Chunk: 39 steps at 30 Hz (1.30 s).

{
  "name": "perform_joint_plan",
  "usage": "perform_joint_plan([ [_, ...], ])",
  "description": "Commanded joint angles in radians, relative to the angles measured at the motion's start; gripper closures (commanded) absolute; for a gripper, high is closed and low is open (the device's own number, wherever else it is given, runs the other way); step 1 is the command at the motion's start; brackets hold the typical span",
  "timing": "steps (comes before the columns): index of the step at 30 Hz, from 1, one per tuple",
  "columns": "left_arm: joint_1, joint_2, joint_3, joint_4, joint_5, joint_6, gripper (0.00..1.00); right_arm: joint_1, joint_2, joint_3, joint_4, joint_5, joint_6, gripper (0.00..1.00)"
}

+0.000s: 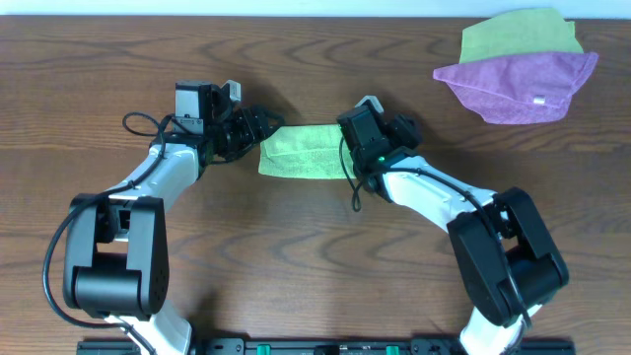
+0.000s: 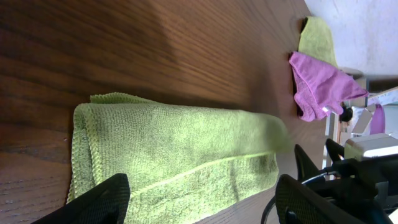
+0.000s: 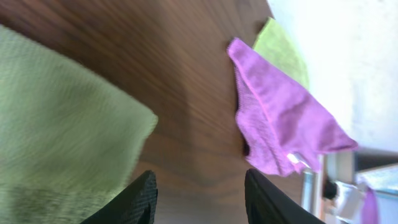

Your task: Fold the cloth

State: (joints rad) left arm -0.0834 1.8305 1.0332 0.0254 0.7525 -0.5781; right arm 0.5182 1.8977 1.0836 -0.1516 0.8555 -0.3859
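Observation:
The lime-green cloth (image 1: 301,152) lies folded into a narrow rectangle on the wooden table between my two arms. In the left wrist view the cloth (image 2: 180,155) shows doubled layers with a stitched hem. My left gripper (image 2: 202,202) is open, its fingers spread over the cloth's left end, holding nothing. My right gripper (image 3: 199,199) is open and empty above bare wood, just off the cloth's right edge (image 3: 62,130). In the overhead view the left gripper (image 1: 258,129) is at the cloth's left end and the right gripper (image 1: 347,138) at its right end.
A purple cloth with a white tag (image 1: 518,84) lies at the far right of the table on a second green cloth (image 1: 521,33). Both also show in the left wrist view (image 2: 320,87) and the right wrist view (image 3: 280,118).

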Motion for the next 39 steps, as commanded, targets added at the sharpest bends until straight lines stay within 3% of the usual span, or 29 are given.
perform_joint_plan([
  [1, -0.003, -0.016, 0.019, -0.002, 0.007, 0.014, 0.24, -0.008, 0.007, 0.000, 0.002, 0.106, -0.024, 0.53],
  [8, -0.002, -0.017, 0.019, 0.002, 0.007, 0.013, 0.23, -0.005, 0.006, 0.000, -0.035, 0.192, -0.037, 0.50],
  [12, 0.001, -0.017, 0.019, 0.002, 0.007, 0.013, 0.24, -0.005, -0.028, 0.001, -0.127, 0.163, 0.114, 0.54],
  [19, 0.027, -0.017, 0.035, 0.001, 0.035, 0.013, 0.23, -0.018, -0.188, 0.002, -0.394, -0.203, 0.382, 0.53],
  [24, 0.051, -0.020, 0.057, -0.050, 0.106, 0.046, 0.24, -0.054, -0.294, 0.001, -0.497, -0.515, 0.661, 0.49],
  [28, 0.070, -0.049, 0.059, -0.151, 0.135, 0.162, 0.24, -0.149, -0.378, -0.027, -0.480, -0.815, 0.770, 0.46],
  [33, 0.098, -0.080, 0.059, -0.359, 0.074, 0.264, 0.23, -0.281, -0.470, -0.154, -0.413, -1.045, 0.775, 0.43],
  [39, 0.120, -0.079, 0.055, -0.469, 0.069, 0.320, 0.18, -0.397, -0.566, -0.419, -0.117, -1.323, 0.797, 0.32],
])
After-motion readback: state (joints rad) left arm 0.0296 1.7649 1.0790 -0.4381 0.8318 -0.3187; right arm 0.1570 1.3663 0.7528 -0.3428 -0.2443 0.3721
